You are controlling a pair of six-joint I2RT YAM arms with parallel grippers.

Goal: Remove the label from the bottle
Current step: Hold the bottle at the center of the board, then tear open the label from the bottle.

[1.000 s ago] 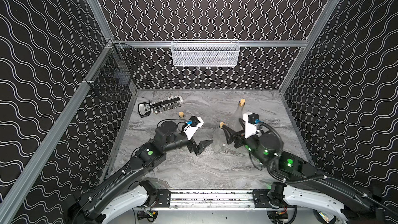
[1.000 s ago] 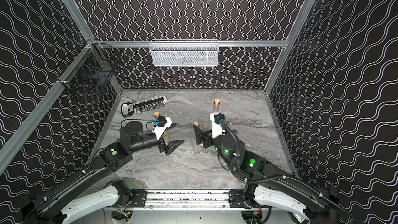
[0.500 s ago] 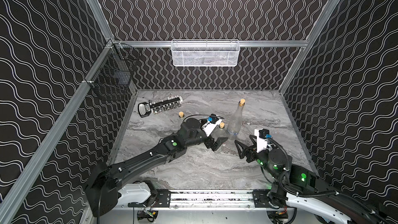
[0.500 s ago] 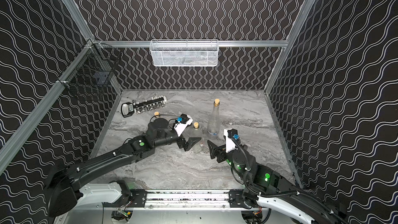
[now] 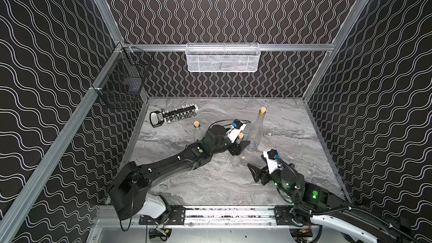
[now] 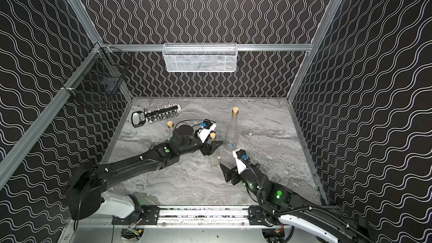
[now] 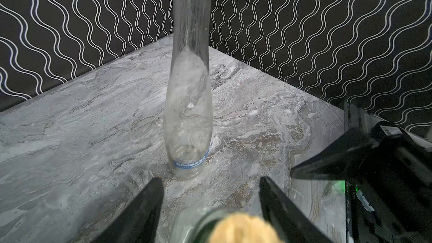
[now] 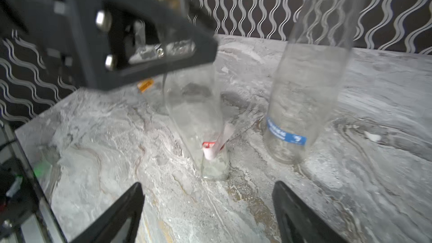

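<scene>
1. The small bottle [image 5: 236, 160] [image 6: 214, 160] stands on the grey table [image 5: 210, 183], a little below the middle of the frame in both top views. Its cork [image 5: 240, 136] is in place.
2. Its label [image 8: 216, 147], a white strip with a red mark, sits low on the side of the glass.
3. The left gripper [image 5: 243, 147] reaches in from the lower left of the frame. Its jaws are about halfway apart, one on each side of the neck just under the cork. I cannot tell whether they press on the glass.
4. The right gripper [image 8: 207, 183] is to the lower right of the small bottle in the top views, near it but not touching. Its jaws are wide apart and hold nothing.
5. A tall bottle [image 5: 256, 132] with a blue band [image 8: 285, 135] near its base stands just beside the small one, to the upper right.
6. A third bottle [image 5: 197, 127], also corked, stands further to the upper left, beside the left arm.
7. A black holder [image 5: 174, 118] with a row of small metal pieces lies at the upper left of the table.
</scene>
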